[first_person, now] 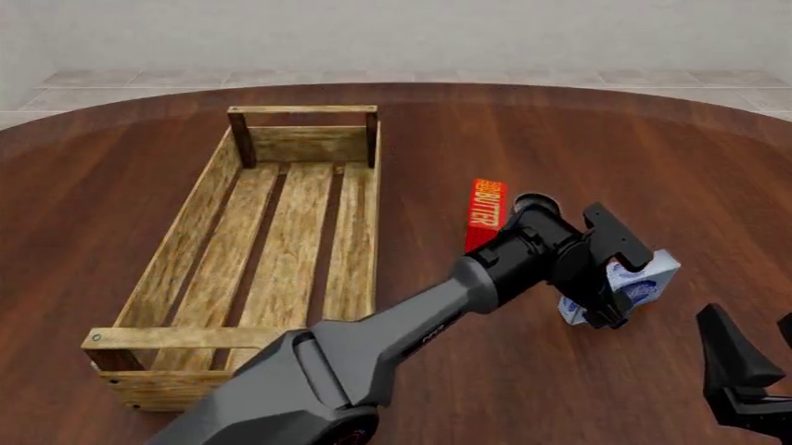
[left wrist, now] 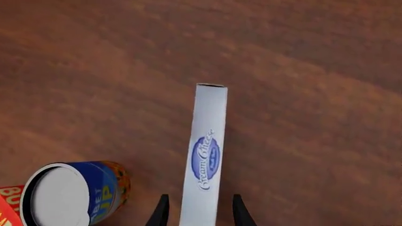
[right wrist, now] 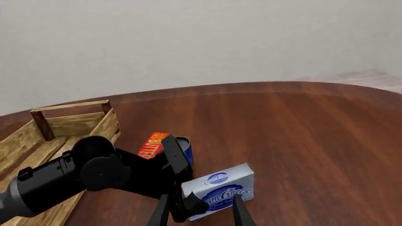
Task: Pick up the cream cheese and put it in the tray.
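Observation:
The cream cheese (first_person: 646, 274) is a white box with a blue oval logo, standing on its long edge on the table, right of centre. My left gripper (first_person: 619, 289) is open and straddles it. In the left wrist view the box (left wrist: 206, 155) stands between the two fingertips (left wrist: 162, 212) with a small gap on each side. My right gripper (first_person: 747, 323) is open and empty at the near right, and its wrist view shows the box (right wrist: 221, 189) just ahead. The wooden slat tray (first_person: 185, 246) lies at the left and holds nothing.
A red butter box (first_person: 488, 213) stands just behind the left arm's wrist. A blue-and-orange can (left wrist: 82, 190) lies next to it, hidden by the arm in the front view and visible in the right wrist view (right wrist: 184, 149). The tray's right wall (first_person: 359, 250) runs near the arm.

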Motion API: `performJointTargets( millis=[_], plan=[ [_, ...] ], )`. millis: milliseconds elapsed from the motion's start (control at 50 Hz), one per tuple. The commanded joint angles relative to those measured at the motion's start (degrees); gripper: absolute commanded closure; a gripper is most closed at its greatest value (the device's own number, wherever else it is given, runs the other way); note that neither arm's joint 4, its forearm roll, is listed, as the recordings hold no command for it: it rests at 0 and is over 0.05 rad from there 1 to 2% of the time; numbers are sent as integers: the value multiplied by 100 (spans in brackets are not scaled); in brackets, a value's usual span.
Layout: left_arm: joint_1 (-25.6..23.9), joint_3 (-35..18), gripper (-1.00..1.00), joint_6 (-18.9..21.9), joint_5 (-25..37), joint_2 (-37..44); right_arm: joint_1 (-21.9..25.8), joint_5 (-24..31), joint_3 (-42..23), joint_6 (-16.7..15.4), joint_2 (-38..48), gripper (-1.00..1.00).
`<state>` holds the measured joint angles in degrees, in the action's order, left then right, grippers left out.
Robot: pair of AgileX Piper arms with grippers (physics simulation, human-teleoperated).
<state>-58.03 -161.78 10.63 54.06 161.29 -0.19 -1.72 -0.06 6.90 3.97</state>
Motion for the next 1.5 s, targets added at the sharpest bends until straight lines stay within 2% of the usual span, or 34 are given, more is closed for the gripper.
performJointTargets(
  millis=[20,180,800,820,1100,1380,1420,1460,1500],
  plan=[
    [-43,-20,-100,19,39,75,15,-15,1,23,27,-100],
    [-148,-16,-100,-94,78,95,19,-14,1,43,26,-100],
    [16,-28,-100,-1,58,19,14,-22,1,47,42,-100],
    [-6,-28,100,-15,53,20,12,-24,1,33,45,-100],
    [-32,-24,100,-88,25,46,4,-19,1,34,36,-100],
    [-59,22,100,101,-5,-368,32,-31,0,10,54,-100],
    [-82,321,100,99,-154,-543,34,-31,0,6,55,-100],
    [-61,1165,100,129,-615,-959,37,-31,0,6,54,-100],
    [-64,1653,100,145,-877,-1219,41,-33,0,-5,58,-100]
  ],
)
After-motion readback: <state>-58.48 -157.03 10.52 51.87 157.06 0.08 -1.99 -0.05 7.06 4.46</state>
